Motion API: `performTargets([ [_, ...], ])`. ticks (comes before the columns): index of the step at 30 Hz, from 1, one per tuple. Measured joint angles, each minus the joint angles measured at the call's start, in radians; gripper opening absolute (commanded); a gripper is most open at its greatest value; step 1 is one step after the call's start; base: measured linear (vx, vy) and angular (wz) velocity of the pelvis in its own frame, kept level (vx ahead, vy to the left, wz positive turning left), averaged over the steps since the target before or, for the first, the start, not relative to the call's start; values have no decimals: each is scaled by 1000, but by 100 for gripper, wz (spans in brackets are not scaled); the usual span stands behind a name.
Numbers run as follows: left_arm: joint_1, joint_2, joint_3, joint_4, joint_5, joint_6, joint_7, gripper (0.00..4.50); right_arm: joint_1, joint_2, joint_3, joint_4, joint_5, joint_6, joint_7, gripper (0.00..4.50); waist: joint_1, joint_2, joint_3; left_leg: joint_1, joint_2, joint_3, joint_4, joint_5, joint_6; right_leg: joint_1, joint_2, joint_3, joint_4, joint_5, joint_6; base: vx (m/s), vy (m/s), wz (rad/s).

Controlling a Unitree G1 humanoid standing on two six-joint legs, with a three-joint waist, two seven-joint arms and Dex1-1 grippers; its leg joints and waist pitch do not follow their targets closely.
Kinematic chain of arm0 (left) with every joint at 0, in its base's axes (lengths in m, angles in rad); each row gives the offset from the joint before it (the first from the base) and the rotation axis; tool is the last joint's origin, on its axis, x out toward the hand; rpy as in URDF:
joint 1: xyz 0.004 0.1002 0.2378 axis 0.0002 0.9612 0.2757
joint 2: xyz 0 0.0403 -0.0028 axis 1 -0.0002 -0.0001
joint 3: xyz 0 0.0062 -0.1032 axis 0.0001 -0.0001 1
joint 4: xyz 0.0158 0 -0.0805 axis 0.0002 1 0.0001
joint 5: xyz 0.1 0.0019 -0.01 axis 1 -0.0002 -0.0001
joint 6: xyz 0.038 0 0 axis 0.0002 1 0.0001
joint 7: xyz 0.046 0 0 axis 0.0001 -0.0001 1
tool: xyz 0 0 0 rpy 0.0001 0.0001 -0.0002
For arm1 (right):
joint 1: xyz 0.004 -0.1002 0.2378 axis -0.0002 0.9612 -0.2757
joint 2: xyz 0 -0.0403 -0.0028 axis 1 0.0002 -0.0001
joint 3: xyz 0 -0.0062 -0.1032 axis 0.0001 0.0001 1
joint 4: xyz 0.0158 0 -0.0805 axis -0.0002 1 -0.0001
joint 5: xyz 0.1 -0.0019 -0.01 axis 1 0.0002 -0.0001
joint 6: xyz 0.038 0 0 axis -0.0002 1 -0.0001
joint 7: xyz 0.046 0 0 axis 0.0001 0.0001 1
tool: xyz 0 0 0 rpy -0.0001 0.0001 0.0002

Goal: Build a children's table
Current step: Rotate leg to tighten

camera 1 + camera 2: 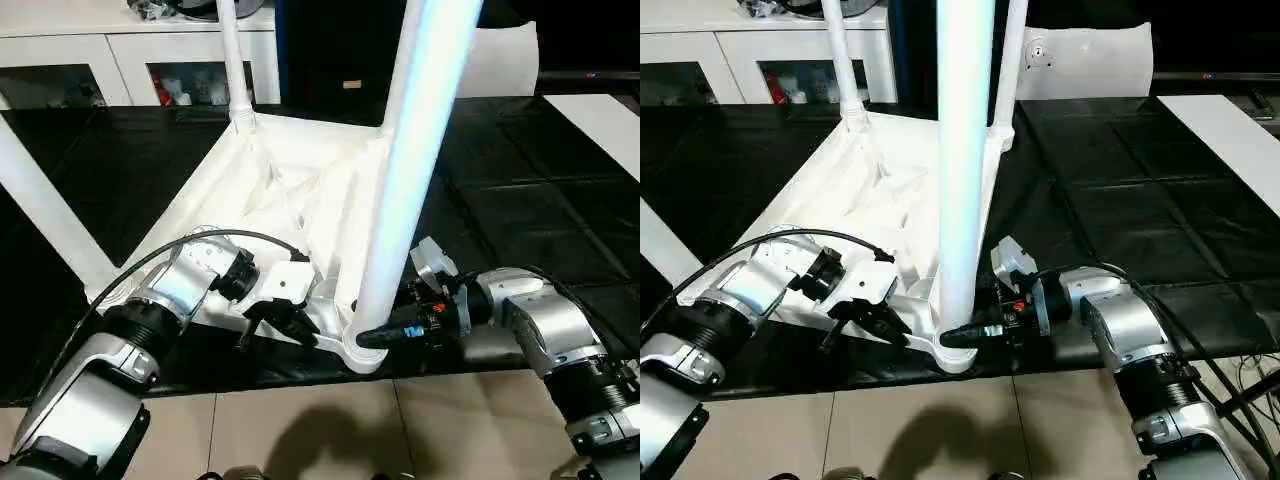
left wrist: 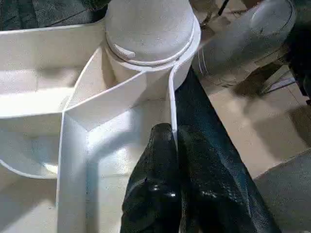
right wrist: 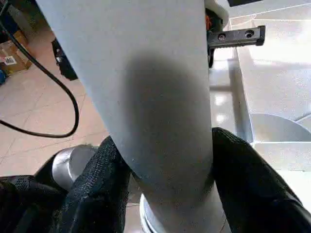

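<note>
White plastic everywhere: the table top (image 1: 290,190) is lying upside down on the black surface (image 1: 520,190), ribbed underside up, with legs already standing in its sockets. Two far legs (image 1: 837,50) are rising at the back corners, another leg (image 1: 40,215) is slanting off on the left, and the near leg (image 1: 965,150) is standing in the near corner socket (image 1: 958,352), right at the surface's edge above the tiled floor (image 1: 300,430).

The step in hand looks like seating this last leg. The right gripper (image 1: 970,335) is clamping the near leg low down, just above the socket; in the right wrist view its black fingers (image 3: 99,187) are pressing on both sides of the tube, jaws spread just to the tube's width. The left gripper (image 1: 290,322) is pinching the top's thin rim wall (image 2: 171,104) beside that same socket, jaws almost shut with only the wall between them, steadying the top.

Judging from this, the build is nearly finished. The next move probably calls for a firm downward push or twist on the leg while the left side is bracing the top, and then a check that the collar is sitting flush. With the corner so near the edge, a hard shove could slide the top towards the floor.
</note>
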Motion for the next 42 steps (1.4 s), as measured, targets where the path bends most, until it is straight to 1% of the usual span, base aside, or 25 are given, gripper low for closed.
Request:
performTargets([
  [3, 0, -1, 7, -4, -7, 48, -5, 0, 19, 11, -13, -21, 7, 13, -26, 209, -2, 0, 0, 1, 0, 0, 0, 0, -1, 0, 0, 0, 1, 0, 0, 0, 0, 0],
  [5, 1, -3, 13, -7, -10, 97, 14, 0, 44, 36, -28, -53, 7, 29, -84, 209, -5, 0, 0, 2, 0, 0, 0, 0, -2, 0, 1, 0, 3, 0, 0, 0, 0, 0],
  [6, 1, -4, 19, -7, -9, 117, 33, 0, 49, 45, -36, -61, 5, 36, -115, 209, -6, 0, 0, 2, 0, 0, 0, 0, -5, 0, 1, 0, 3, -1, 2, 0, 0, 0],
  [9, 2, -12, 61, -1, 12, 197, 157, 0, 70, 114, -83, -79, -33, 51, -302, 207, -14, 0, 0, 3, 0, 0, 0, 4, -10, 0, 1, 0, 3, 1, 5, 0, 0, 0],
  [10, 2, -22, 77, 2, 22, 224, 216, 0, 70, 147, -103, -78, -48, 63, -389, 205, -25, 1, 0, 5, 0, 0, 0, 6, -12, 1, 2, 0, 2, 1, 5, 0, 0, 0],
  [12, 2, -41, 86, 2, 29, 250, 273, 0, 66, 169, -122, -76, -65, 72, -476, 202, -41, 1, 0, 7, -1, 0, 0, 7, -12, 2, 2, 0, 0, 2, 6, 0, 0, 0],
  [13, 2, -60, 97, 4, 35, 276, 327, 0, 60, 203, -144, -66, -80, 83, -551, 201, -55, 0, 0, 9, 0, 0, -1, 7, -12, 5, 3, 0, -3, 2, 6, 0, 0, 0],
  [16, 2, -96, 128, 7, 41, 338, 444, 0, 23, 283, -172, -38, -126, 106, -741, 200, -88, 0, 0, 11, -1, 0, -1, 7, -12, 6, 3, -1, -4, 2, 6, 0, 0, 0],
  [19, 1, -146, 160, 8, 47, 390, 572, 0, -19, 362, -202, 1, -169, 113, -933, 200, -96, 0, 0, 10, -1, -1, -3, 7, -12, 5, 3, -1, -5, 2, 6, 0, 0, 0],
  [21, -5, -177, 178, 22, 47, 408, 645, 0, -56, 401, -211, 41, -200, 109, -1038, 200, -98, 0, 0, 10, -1, -1, -3, 6, -12, 5, 3, -1, -5, 2, 6, 0, 0, 0],
  [22, -10, -194, 184, 29, 47, 412, 681, 0, -76, 415, -211, 62, -219, 103, -1089, 234, -97, 0, 0, 9, -1, -1, -5, 6, -11, 5, 3, -1, -5, 2, 6, 0, 0, 0],
  [23, -12, -203, 187, 34, 47, 412, 698, 0, -85, 421, -212, 72, -226, 100, -1114, 254, -95, 0, 0, 8, -1, -1, -5, 5, -11, 5, 3, -1, -5, 2, 6, 0, 0, 0],
  [24, -16, -211, 188, 38, 47, 412, 708, 0, -89, 427, -218, 80, -229, 96, -1135, 266, -92, 0, 0, 8, -1, -1, -6, 5, -10, 5, 3, -1, -5, 2, 6, 0, 0, 0],
  [25, -21, -223, 189, 46, 48, 408, 724, 0, -90, 443, -229, 95, -235, 89, -1166, 268, -88, 0, 0, 7, -1, -1, -8, 4, -9, 4, 3, -1, -5, 1, 6, 0, 0, 0],
  [27, -22, -224, 190, 48, 48, 392, 730, 0, -88, 448, -230, 112, -238, 88, -1181, 289, -87, 0, 0, 4, -2, -1, -8, 3, -6, 1, 3, 0, -5, 2, 2, 0, 0, 0],
  [29, -24, -222, 189, 57, 48, 357, 730, 0, -84, 448, -229, 110, -239, 85, -1191, 309, -86, 0, 0, -2, -2, -1, -8, 4, -2, -5, 3, 0, -3, 1, 1, 0, 0, 0],
  [31, -24, -219, 189, 66, 48, 330, 730, 0, -83, 458, -229, 108, -239, 78, -1197, 318, -87, 0, 0, -4, -2, -1, -8, 4, -2, -9, 3, 1, -2, 1, 0, 0, 0, 0],
  [32, -24, -217, 189, 69, 49, 322, 727, 0, -79, 458, -229, 107, -239, 70, -1198, 330, -86, 0, 0, -4, -2, -1, -8, 4, -2, -9, 3, 1, -2, 1, 0, 0, 0, 0],
  [33, -24, -213, 189, 75, 49, 309, 723, 0, -72, 458, -229, 104, -239, 61, -1197, 343, -85, 0, 0, -4, -2, -1, -8, 4, -2, -9, 3, 1, -2, 1, 0, 0, 0, 0],
  [36, -23, -205, 187, 85, 49, 280, 711, 0, -35, 457, -229, 85, -237, 47, -1197, 362, -82, 0, 0, -4, -2, -1, -8, 5, -2, -10, 2, 1, -2, 2, -1, 0, 0, 0],
  [37, -22, -196, 175, 91, 50, 238, 695, 0, 2, 438, -236, 36, -224, 42, -1177, 374, -79, 0, 1, -4, -2, -1, -8, 4, -2, -10, 3, 1, -2, 2, -1, 0, 0, 0],
  [38, -20, -186, 171, 95, 50, 213, 682, 0, 22, 431, -238, 16, -215, 39, -1160, 386, -77, 0, 1, -4, -2, -1, -8, 4, -2, -10, 3, 1, -2, 2, -1, 0, 0, 0],
  [41, -19, -181, 170, 109, 50, 173, 674, 0, 79, 396, -245, -42, -189, 33, -1115, 399, -67, 0, 1, -5, -2, -1, -7, 4, -2, -10, 2, 1, -2, 2, -1, 0, 0, 0],
  [42, -19, -179, 170, 112, 50, 169, 675, 0, 89, 385, -247, -55, -187, 24, -1101, 423, -64, 0, 1, -5, -2, -1, -7, 5, -2, -10, 2, 1, -2, 2, -1, 0, 0, 0],
])
